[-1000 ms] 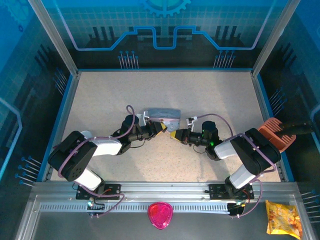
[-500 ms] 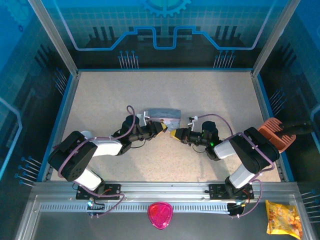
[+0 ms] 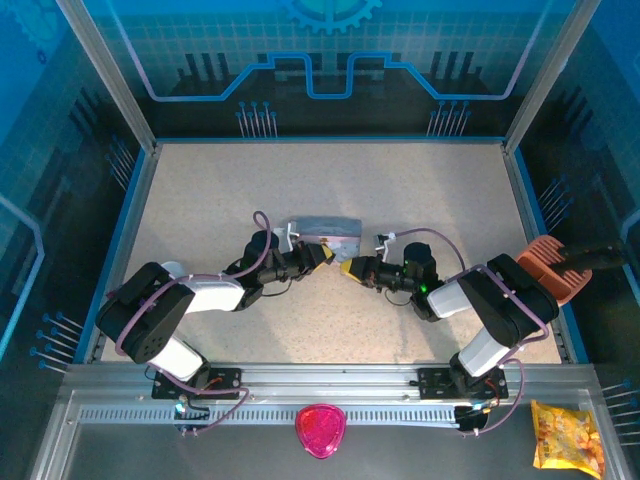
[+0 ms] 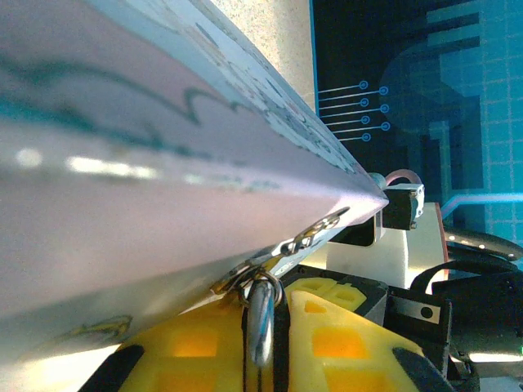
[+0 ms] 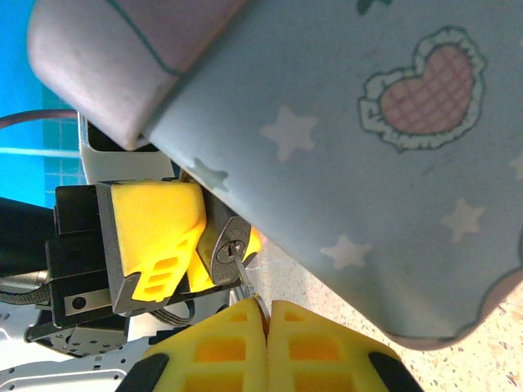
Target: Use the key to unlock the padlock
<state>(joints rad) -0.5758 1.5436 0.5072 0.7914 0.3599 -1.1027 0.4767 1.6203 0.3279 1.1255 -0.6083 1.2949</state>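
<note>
While both arms stay folded inward at the middle of the tabletop, nothing has visibly changed from a second ago. The pale blue tin, printed with stars and a heart, lies just beyond the two pincers on their far side. Seen from the wrists, it crowds close against them.

An orange object sits at the right edge. A yellow bag and a pink heart-shaped piece lie past the near edge.

The left pincer is clamped on the padlock, its keyhole face turned toward the right pincer. That pincer's yellow fingers are pressed together on the key. The key's thin shaft reaches from the fingertips to the keyhole.
</note>
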